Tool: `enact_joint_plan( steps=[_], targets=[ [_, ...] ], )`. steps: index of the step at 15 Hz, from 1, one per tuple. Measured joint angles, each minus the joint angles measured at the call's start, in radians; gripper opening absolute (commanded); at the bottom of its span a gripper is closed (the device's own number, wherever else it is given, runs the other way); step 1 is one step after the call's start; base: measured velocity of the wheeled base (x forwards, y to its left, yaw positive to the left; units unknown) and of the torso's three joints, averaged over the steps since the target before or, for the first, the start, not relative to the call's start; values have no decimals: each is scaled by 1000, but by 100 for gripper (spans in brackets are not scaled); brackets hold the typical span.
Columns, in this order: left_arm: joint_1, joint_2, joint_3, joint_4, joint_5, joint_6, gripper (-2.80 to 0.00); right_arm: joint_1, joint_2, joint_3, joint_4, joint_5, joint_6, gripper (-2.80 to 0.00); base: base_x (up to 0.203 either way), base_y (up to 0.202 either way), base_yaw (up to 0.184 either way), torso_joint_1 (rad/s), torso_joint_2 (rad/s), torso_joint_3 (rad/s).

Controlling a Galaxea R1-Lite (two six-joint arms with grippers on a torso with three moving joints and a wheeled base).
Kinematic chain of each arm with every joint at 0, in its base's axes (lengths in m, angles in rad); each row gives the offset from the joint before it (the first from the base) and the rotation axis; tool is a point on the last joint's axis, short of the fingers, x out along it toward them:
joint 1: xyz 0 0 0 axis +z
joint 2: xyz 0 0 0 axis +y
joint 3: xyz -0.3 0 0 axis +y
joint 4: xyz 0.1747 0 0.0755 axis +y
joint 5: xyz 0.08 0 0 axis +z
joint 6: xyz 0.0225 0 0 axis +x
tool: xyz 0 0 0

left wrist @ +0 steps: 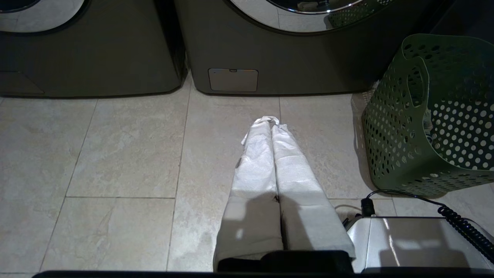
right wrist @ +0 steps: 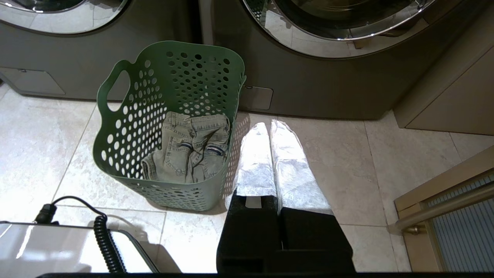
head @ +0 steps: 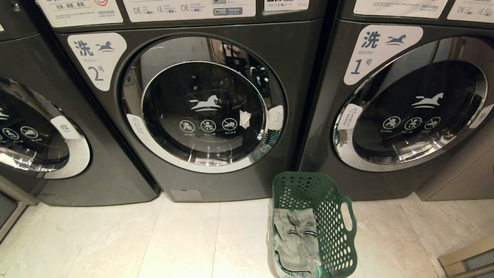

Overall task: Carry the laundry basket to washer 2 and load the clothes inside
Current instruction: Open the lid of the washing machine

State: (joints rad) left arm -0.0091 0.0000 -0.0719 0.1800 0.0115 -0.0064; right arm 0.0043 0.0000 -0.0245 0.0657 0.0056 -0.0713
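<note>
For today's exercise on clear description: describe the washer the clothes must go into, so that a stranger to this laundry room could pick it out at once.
Start from the row of dark grey front-loading washers standing on the pale tiled floor. Take the middle machine, just left of the green perforated plastic laundry basket holding faded denim clothes. Unlike its right-hand neighbour marked 1, its white label shows a 2.

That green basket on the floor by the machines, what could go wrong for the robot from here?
Washer 2's door looks shut, so it must be opened before loading. The green basket stands between washers 2 and 1, so the wrong drum might be picked. The jeans lie deep inside; the shut right gripper and left gripper must open and reach in, perhaps tipping the basket.
</note>
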Motion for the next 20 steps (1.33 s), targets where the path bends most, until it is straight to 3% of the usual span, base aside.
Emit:
enact_joint_plan(
  steps=[20],
  targets=[
    [0,0,0,0,0,-1,-280,0,0,0,0,0,0,-280,0,0,0,0,0,0]
  ],
)
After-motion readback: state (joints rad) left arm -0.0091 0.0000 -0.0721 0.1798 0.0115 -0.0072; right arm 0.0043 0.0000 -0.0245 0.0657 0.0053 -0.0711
